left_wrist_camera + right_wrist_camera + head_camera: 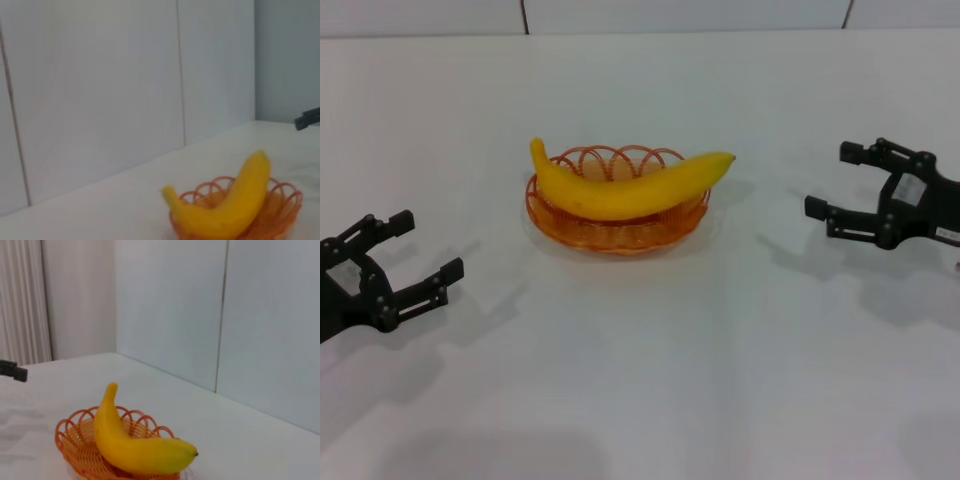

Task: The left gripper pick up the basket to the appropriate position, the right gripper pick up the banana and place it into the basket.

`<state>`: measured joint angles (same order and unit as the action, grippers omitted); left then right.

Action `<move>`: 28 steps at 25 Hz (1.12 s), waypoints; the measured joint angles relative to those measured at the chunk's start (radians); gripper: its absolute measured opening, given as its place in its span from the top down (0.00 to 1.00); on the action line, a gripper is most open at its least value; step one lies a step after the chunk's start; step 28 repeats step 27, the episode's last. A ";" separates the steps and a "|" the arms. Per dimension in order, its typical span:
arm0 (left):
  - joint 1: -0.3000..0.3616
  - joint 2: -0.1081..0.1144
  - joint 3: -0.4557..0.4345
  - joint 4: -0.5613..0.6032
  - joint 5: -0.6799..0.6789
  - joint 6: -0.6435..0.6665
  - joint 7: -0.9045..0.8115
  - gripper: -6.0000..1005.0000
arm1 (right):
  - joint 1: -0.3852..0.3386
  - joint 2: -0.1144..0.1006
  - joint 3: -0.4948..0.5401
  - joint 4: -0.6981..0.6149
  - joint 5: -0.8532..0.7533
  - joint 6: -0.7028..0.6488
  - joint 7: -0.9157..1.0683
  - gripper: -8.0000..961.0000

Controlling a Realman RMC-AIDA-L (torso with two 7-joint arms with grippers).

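Observation:
The yellow banana (625, 185) lies across the orange wire basket (610, 232), which rests on the white table at the centre. The left gripper (420, 250) is open and empty, low at the left, apart from the basket. The right gripper (830, 182) is open and empty at the right, apart from the basket. The left wrist view shows the banana (230, 207) in the basket (285, 202). The right wrist view shows the banana (130, 447) in the basket (75, 440).
The white table (640, 380) runs back to a white panelled wall (640, 15). A finger of the right gripper (307, 119) shows far off in the left wrist view, and a finger of the left gripper (12, 370) in the right wrist view.

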<state>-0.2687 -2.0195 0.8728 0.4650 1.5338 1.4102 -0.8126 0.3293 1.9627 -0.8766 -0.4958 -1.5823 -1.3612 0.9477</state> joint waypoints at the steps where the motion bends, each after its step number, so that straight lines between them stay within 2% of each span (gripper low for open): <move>1: -0.002 -0.002 0.000 0.000 -0.001 -0.009 0.000 0.13 | 0.002 0.004 -0.002 0.000 -0.001 0.000 -0.009 0.07; 8: -0.022 -0.011 0.000 -0.008 -0.010 -0.029 0.015 0.13 | 0.004 0.008 -0.004 0.007 -0.004 0.006 -0.021 0.07; 28: -0.028 -0.020 0.000 -0.011 -0.024 -0.030 0.046 0.13 | 0.012 0.017 -0.006 0.008 -0.009 0.011 -0.023 0.07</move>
